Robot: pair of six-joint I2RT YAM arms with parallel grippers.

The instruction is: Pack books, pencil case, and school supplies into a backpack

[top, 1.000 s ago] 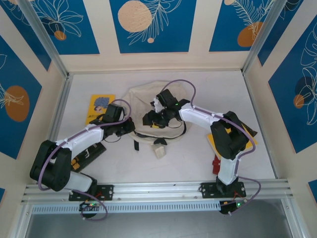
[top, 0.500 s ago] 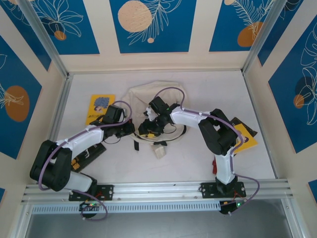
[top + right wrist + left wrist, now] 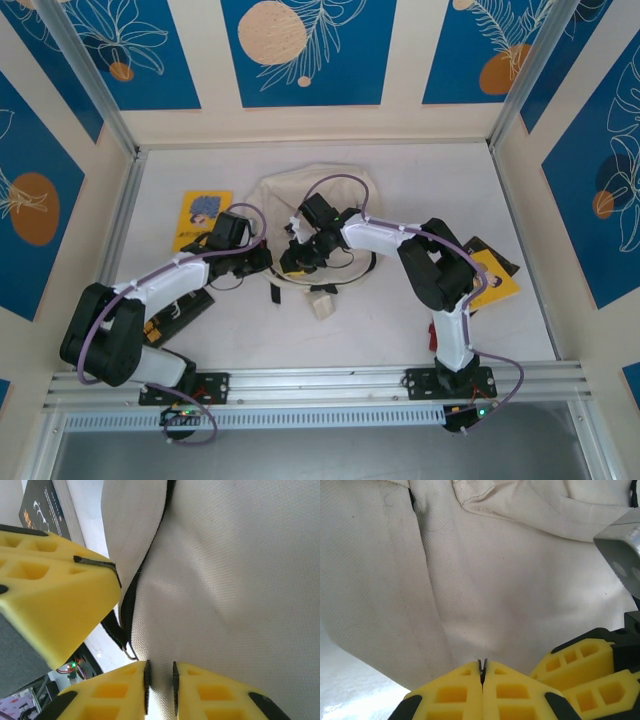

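Observation:
The cream-white backpack [image 3: 310,190] lies in the middle of the table, its dark straps [image 3: 345,272] trailing toward me. My left gripper [image 3: 262,258] sits at its near-left edge, shut. My right gripper [image 3: 291,258] is right beside it, its jaws [image 3: 160,672] drawn close with a fold of backpack fabric [image 3: 225,580] between the pads. One yellow book [image 3: 203,215] lies left of the backpack and another [image 3: 497,280] at the right. A black book [image 3: 180,310] shows under my left arm.
A small cream block [image 3: 322,305] lies just in front of the straps. A red object [image 3: 436,335] sits by my right arm's base. A dark strap [image 3: 131,597] runs along the backpack's seam beside the left gripper's finger [image 3: 55,610]. Walls close in the table on three sides.
My right gripper has moved a little left and down over the backpack and has closed from open onto the fabric. The left arm has not moved.

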